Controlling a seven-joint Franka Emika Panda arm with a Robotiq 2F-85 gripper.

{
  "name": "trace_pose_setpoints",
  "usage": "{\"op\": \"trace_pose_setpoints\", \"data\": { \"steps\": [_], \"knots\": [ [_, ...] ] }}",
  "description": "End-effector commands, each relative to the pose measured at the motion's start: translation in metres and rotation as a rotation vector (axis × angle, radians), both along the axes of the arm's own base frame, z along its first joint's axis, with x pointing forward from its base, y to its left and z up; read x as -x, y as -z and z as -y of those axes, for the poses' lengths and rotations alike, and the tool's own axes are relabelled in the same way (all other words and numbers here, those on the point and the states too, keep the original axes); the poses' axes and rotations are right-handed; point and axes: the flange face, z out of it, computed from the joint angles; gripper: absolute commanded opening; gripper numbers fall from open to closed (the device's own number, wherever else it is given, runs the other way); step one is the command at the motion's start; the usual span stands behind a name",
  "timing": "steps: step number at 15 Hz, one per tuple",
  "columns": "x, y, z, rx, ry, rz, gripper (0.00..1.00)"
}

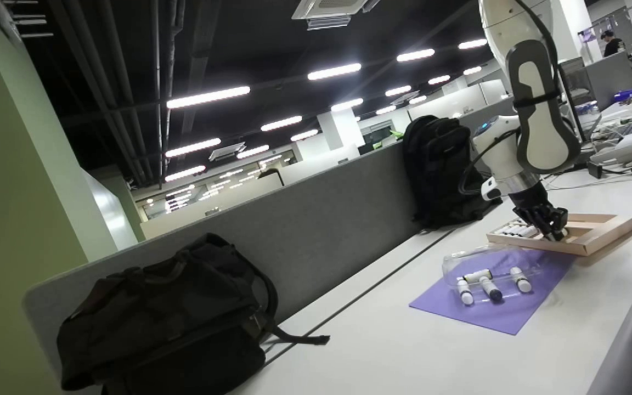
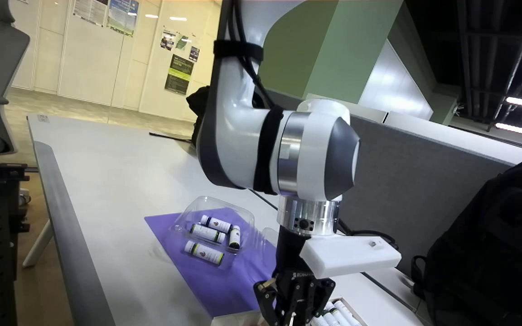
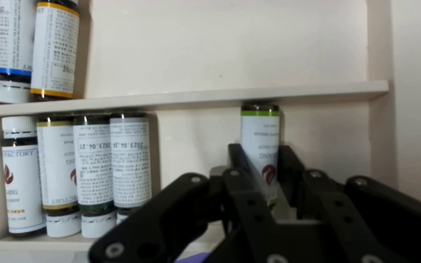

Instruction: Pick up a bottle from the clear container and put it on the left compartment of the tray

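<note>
The light wooden tray point(image 1: 615, 233) is at the right in an exterior view and fills the wrist view, where its divider point(image 3: 196, 98) runs across. My gripper point(image 3: 260, 151) is down at the tray, its fingers against both sides of a white-labelled bottle with a green band point(image 3: 260, 137). The bottle is in the lower compartment of the wrist view, its top end near the divider. Its lower end is partly hidden by the fingers. The clear container point(image 2: 248, 217) stands on the purple mat with several bottles point(image 2: 207, 233) in or at it; it shows in both exterior views point(image 1: 450, 263).
Several bottles point(image 3: 130, 160) lie side by side at the left of the lower compartment, and more point(image 3: 55, 51) at the left of the upper one. The purple mat point(image 1: 505, 318) lies beside the tray. A grey partition point(image 1: 349, 219) and black backpacks point(image 1: 173, 323) line the table's side.
</note>
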Motion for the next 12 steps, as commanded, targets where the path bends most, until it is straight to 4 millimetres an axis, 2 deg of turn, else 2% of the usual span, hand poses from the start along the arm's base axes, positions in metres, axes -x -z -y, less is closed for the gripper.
{"op": "trace_pose_setpoints", "data": {
  "steps": [1, 6, 8, 9, 10, 12],
  "knots": [
    [-0.007, -0.01, 0.003, -0.004, 0.034, 0.035, 0.59],
    [-0.012, -0.05, 0.006, -0.044, 0.076, 0.084, 0.95],
    [-0.014, -0.069, 0.009, -0.051, 0.076, 0.085, 1.0],
    [-0.02, -0.046, 0.008, -0.044, 0.074, 0.084, 1.0],
    [-0.021, -0.053, 0.01, -0.043, 0.072, 0.088, 0.96],
    [-0.021, -0.051, 0.008, -0.044, 0.072, 0.084, 1.0]
  ]
}}
